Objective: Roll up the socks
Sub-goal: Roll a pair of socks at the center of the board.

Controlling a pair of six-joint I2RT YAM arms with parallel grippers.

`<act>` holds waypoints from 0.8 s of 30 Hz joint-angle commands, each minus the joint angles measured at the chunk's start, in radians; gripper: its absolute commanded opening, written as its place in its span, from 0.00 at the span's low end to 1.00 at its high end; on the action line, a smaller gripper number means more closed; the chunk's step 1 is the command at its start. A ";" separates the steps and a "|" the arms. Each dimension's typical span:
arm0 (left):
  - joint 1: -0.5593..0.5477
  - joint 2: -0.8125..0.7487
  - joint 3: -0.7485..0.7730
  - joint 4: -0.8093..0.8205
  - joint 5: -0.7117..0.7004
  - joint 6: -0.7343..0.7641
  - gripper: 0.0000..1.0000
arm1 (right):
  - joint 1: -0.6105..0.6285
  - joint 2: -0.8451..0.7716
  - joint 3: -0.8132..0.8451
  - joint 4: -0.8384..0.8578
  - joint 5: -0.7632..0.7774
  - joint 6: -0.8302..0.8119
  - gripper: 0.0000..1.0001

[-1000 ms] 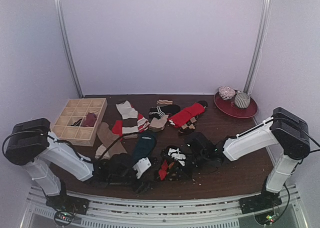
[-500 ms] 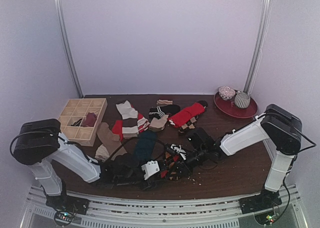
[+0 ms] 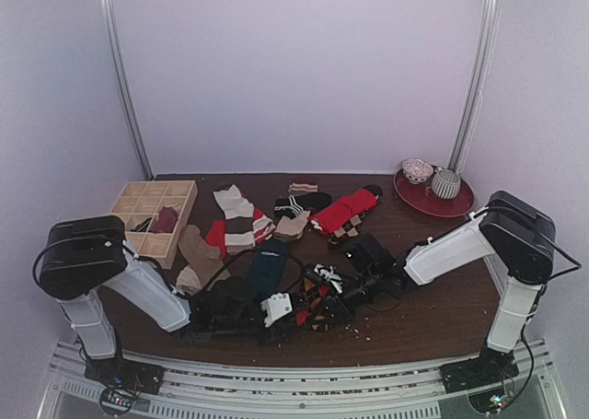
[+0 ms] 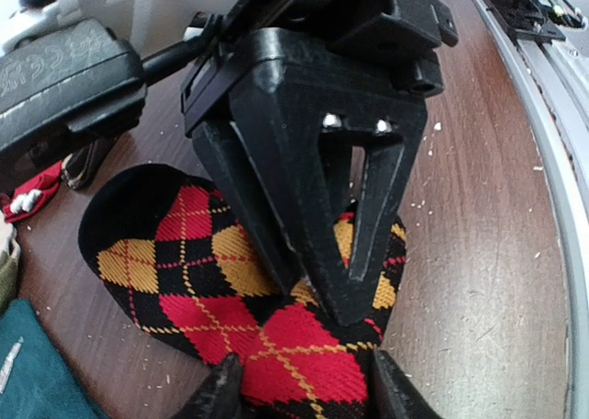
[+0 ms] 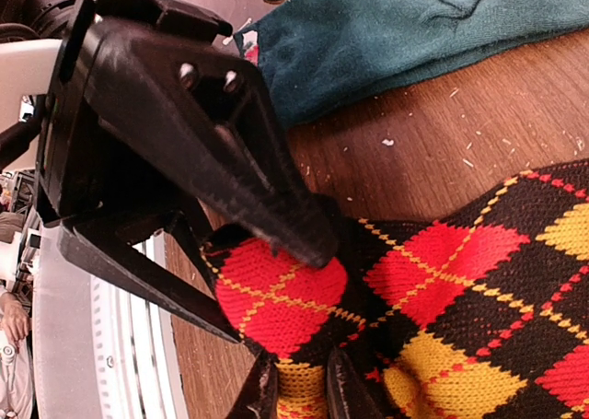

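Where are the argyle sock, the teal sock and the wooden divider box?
argyle sock (image 4: pixel 184 281), left wrist view, on its diamond-patterned middle.
teal sock (image 5: pixel 414 23), right wrist view, on its flat fabric.
wooden box (image 3: pixel 152 198), top external view, on an inner divider.

Top view: bare table (image 3: pixel 446 313) lies open at lower right. Loose socks (image 3: pixel 345 209) crowd the centre; a wooden divider box (image 3: pixel 124 221) blocks the left, a red plate (image 3: pixel 453 207) the upper right corner.

Argyle sock (image 4: pixel 267 345): matt knitted cloth. Table (image 4: pixel 479 253): dark wood, smooth, low sheen, crumb-specked. Teal sock (image 5: pixel 442 23): soft matt knit.
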 commanded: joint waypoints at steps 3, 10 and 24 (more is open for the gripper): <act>0.012 0.027 0.031 0.051 0.052 -0.008 0.33 | -0.005 0.087 -0.047 -0.241 0.114 0.001 0.15; 0.015 0.082 0.078 -0.018 0.094 -0.033 0.18 | -0.005 0.095 -0.031 -0.252 0.135 -0.007 0.17; 0.026 0.114 0.143 -0.397 0.100 -0.388 0.00 | 0.024 -0.300 -0.235 0.124 0.319 -0.066 0.60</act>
